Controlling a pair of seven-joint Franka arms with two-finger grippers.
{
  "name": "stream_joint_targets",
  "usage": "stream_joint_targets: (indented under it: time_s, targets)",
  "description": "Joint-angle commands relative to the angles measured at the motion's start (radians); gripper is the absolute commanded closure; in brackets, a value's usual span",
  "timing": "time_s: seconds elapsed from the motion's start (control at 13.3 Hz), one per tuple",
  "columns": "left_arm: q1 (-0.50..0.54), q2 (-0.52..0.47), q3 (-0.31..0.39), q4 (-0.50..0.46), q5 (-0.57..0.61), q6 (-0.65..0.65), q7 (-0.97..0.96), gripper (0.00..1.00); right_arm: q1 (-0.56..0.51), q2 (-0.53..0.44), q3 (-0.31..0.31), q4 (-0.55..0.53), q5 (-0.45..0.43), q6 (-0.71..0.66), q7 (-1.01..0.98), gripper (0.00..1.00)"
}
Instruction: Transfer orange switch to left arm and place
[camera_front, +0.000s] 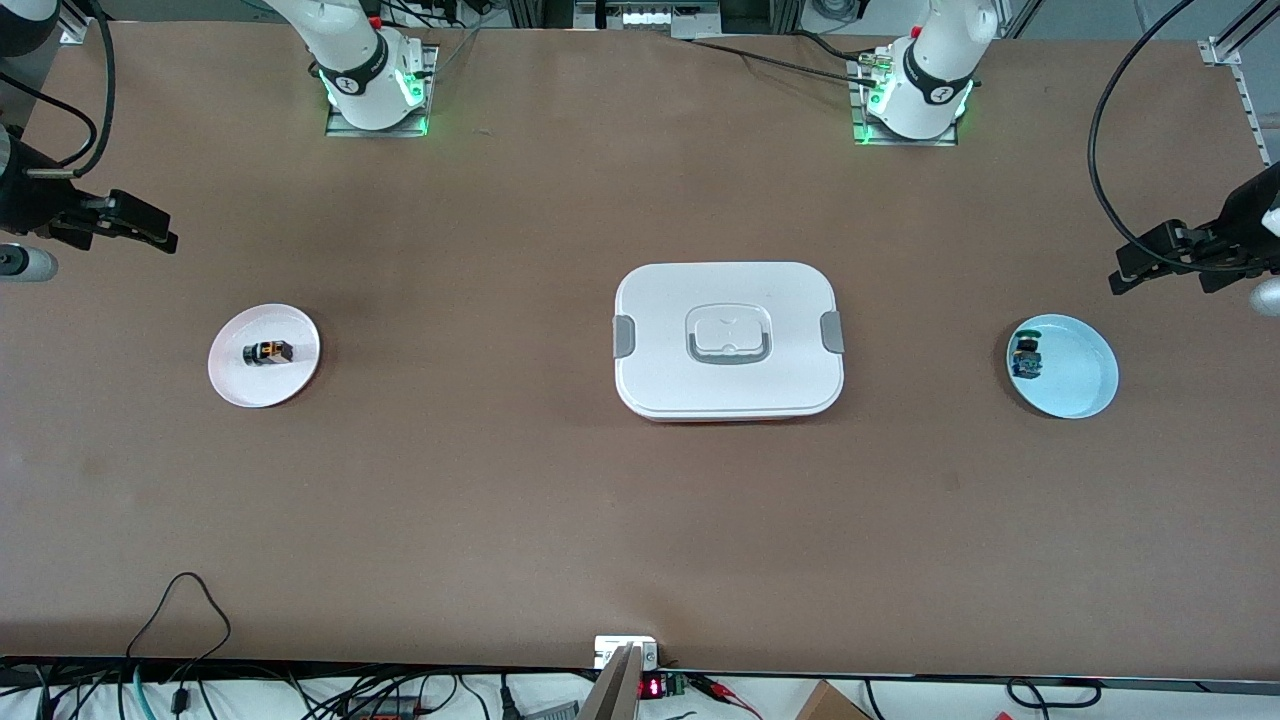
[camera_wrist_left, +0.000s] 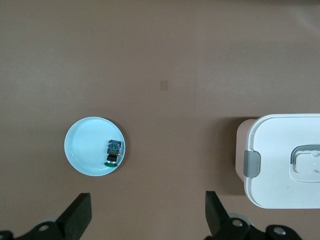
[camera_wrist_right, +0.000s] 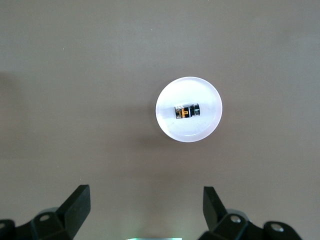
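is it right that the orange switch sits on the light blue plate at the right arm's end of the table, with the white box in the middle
Not quite. The orange switch sits on a pale pink plate at the right arm's end, as the front view shows. The light blue plate is at the left arm's end and holds a small blue component. The white box is indeed in the middle.

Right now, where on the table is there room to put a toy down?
Bare brown table lies between the pink plate with the orange switch and the box, between the box and the blue plate, and everywhere nearer the front camera. It gets crowded only on the plates and at the arm bases.
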Motion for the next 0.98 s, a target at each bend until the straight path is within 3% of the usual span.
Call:
stream_joint_targets:
  time_s: [0.0,0.45,0.9]
  targets:
    - [0.005,0.018,-0.003,0.033,-0.005,-0.007,0.023,0.00,-0.004,0.005,0.005,0.020,0.006,-0.021,-0.006,0.00]
    - [0.005,0.018,-0.001,0.033,-0.005,-0.007,0.023,0.00,-0.005,0.010,0.003,0.021,0.005,-0.021,-0.004,0.00]
    - [0.005,0.018,-0.001,0.033,-0.005,-0.007,0.023,0.00,-0.004,0.074,0.005,0.033,0.003,0.007,-0.003,0.00]
